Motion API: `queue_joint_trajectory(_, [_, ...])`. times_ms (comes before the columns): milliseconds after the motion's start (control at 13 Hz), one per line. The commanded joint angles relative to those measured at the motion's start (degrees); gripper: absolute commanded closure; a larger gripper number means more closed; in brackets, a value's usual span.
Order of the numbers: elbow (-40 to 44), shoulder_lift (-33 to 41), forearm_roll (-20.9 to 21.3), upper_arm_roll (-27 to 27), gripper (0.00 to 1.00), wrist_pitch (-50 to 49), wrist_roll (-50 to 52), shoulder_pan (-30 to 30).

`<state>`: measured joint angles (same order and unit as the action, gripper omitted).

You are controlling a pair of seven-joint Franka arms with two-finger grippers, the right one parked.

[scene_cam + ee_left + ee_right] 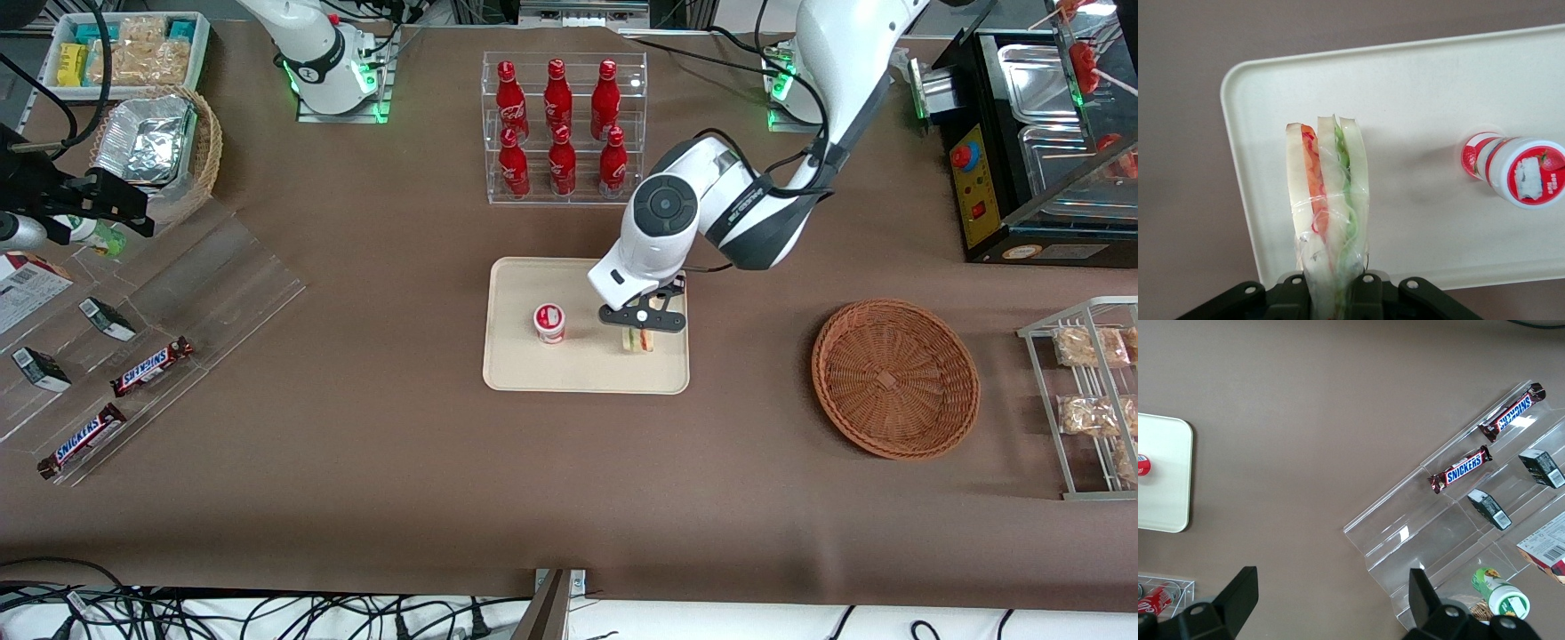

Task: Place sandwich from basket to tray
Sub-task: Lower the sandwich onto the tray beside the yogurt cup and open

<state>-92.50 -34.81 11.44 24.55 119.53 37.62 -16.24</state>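
Gripper (642, 331) clamped on the sandwich (637, 340), fingers closed narrow on the wrapped wedge at one end; wrist view shows the sandwich (1328, 200) sticking out from between them over the tray (1418, 93). Sandwich is at the tray (516, 364), near its edge toward the working arm's end; touching the tray surface or just above it, can't tell. One sandwich: three white bread slices, red-orange and green filling, clear wrap.

One small cup (549, 323) stands on the tray beside the sandwich, red-and-white lid with a strawberry picture; writing unreadable. One reddish-brown basket (895, 378) lies well apart from the tray toward the working arm's end, nothing in it.

Six red bottles (557, 129) in a clear rack, farther from the front camera than the tray, white script unreadable. Two Snickers bars (152, 366) on a clear stepped stand toward the parked arm's end, "SNICKERS" readable, plus two small dark boxes (107, 318).
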Motion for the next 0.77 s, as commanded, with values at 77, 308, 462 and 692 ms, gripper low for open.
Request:
queue_joint_trajectory(77, [1.88, -4.47, 1.57, -0.82, 1.0, 1.93, 0.43, -0.89])
queue_joint_trajectory(308, [1.62, -6.58, 4.46, -0.73, 1.0, 3.42, 2.62, -1.07])
queue_joint_trajectory(462, [1.62, -7.03, 4.73, -0.73, 1.0, 3.43, 2.89, -1.69])
queue_joint_trajectory(692, [1.53, -7.03, 4.73, -0.73, 0.32, 3.17, 3.69, -1.77])
